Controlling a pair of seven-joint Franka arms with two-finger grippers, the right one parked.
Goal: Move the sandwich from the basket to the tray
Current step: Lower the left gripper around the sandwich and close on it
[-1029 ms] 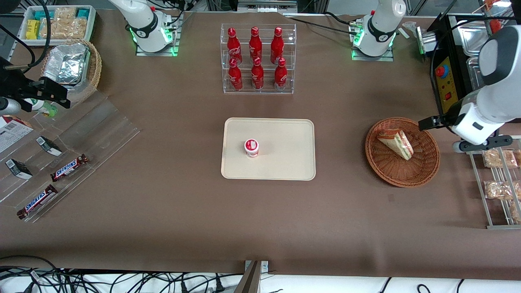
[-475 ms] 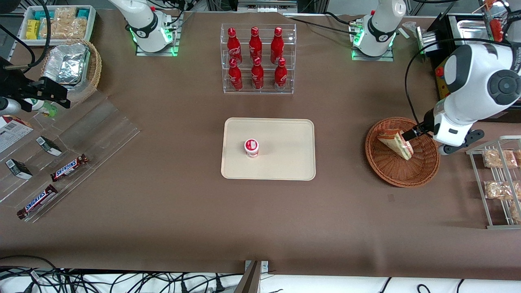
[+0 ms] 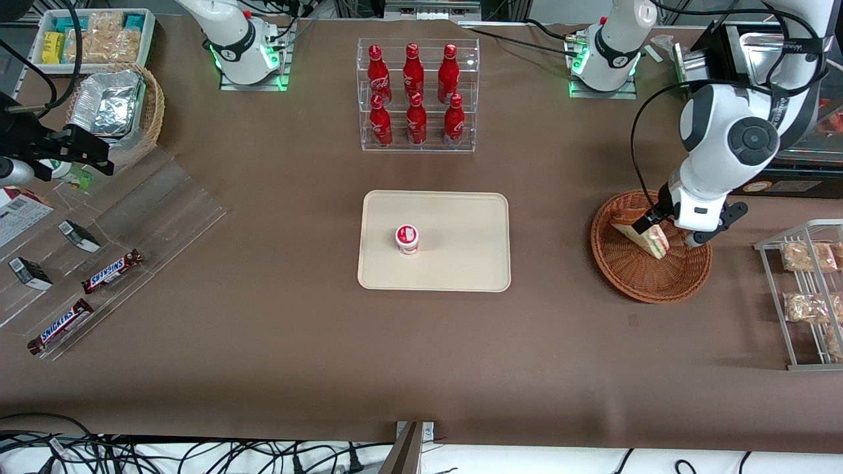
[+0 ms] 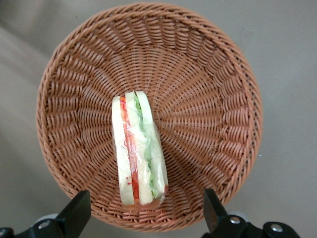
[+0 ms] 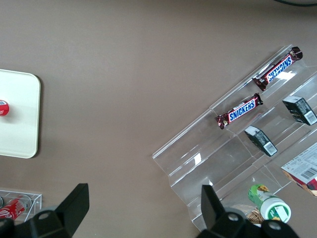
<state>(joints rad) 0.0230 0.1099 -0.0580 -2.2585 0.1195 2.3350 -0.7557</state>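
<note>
The sandwich [image 3: 633,229], a clear-wrapped wedge with pale bread and red and green filling, lies in the round reddish-brown wicker basket [image 3: 632,286]. My left gripper [image 3: 664,228] hangs well above it, open, with its black fingers spread wide. The wrist view looks straight down: the sandwich [image 4: 137,153] lies on its side across the basket [image 4: 208,99], and the gripper [image 4: 143,220] has one fingertip [image 4: 77,213] on each side of the sandwich's wide end, neither touching it. The cream tray [image 3: 461,257] lies at the table's middle, toward the parked arm from the basket.
A small red-and-white cup [image 3: 407,238] stands on the tray. A clear rack of red bottles [image 3: 416,95] stands farther from the front camera than the tray. A wire rack with bagged snacks [image 3: 807,293] sits beside the basket at the working arm's end.
The left arm has swung in from the working arm's end of the table, and its gripper now hangs over the sandwich in the basket. The sandwich has not moved.
</note>
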